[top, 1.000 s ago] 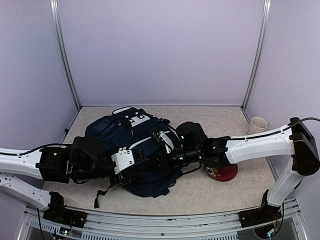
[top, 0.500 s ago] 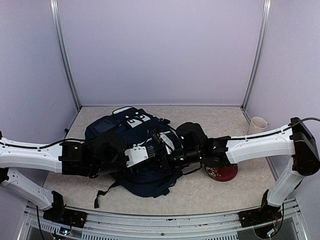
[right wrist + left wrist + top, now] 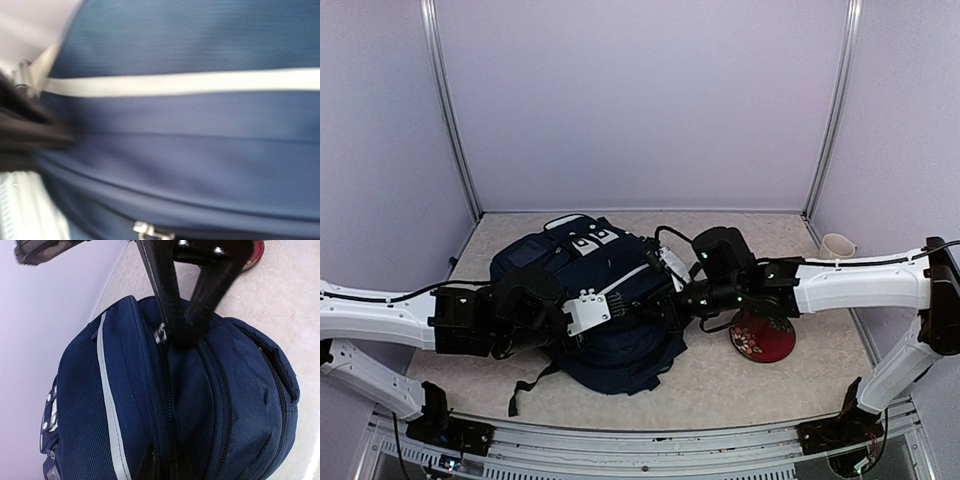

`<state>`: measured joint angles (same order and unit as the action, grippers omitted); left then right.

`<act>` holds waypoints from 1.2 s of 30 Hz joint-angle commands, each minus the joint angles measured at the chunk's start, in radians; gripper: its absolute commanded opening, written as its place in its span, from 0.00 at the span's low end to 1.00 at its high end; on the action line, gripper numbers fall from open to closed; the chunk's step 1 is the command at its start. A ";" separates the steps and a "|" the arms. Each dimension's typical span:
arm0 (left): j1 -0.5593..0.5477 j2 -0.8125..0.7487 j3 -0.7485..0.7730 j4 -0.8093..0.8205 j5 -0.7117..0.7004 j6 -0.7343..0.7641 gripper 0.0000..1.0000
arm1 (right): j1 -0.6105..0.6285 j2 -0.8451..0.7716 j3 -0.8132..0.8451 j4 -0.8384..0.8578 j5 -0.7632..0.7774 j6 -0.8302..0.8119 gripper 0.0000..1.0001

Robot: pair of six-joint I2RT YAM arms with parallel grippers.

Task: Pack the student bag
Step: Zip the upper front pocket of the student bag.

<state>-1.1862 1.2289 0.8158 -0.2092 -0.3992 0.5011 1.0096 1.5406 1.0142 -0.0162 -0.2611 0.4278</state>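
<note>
The student bag [image 3: 555, 262] lies on the table, navy with a white stripe [image 3: 109, 405], and fills both wrist views [image 3: 200, 150]. My left gripper [image 3: 618, 303] reaches in from the left. Its dark fingertips [image 3: 150, 466] are shut on a fold of fabric beside the bag's zip [image 3: 167, 390]. My right gripper [image 3: 672, 296] comes in from the right, and its black fingers [image 3: 167, 300] close to a point on the bag right by the silver zip slider [image 3: 160, 333]. The right wrist view is blurred and shows mostly fabric and a metal zip pull [image 3: 148, 231].
A dark red bowl [image 3: 765, 340] sits on the table just right of the bag, under the right arm. A white cup [image 3: 837, 246] stands at the back right by the wall. Black straps [image 3: 528, 385] trail from the bag toward the near edge.
My left gripper moved lower over the bag and shut on its fabric. The right arm pulled right and back, still shut on the bag near the zip.
</note>
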 commanded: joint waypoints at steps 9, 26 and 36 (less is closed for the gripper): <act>0.000 -0.250 -0.096 -0.144 -0.007 0.003 0.00 | -0.323 -0.092 0.028 -0.331 0.108 -0.292 0.00; 0.018 -0.238 -0.056 -0.106 0.016 -0.059 0.00 | -0.366 -0.017 0.080 -0.215 -0.132 -0.289 0.00; 0.069 -0.302 -0.080 -0.102 0.065 -0.057 0.00 | -0.362 0.017 0.110 -0.181 -0.149 -0.313 0.00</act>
<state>-1.1362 0.9726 0.7219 -0.2779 -0.2771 0.4759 0.6895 1.5574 1.0988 -0.2089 -0.4614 0.1101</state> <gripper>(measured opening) 0.037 0.025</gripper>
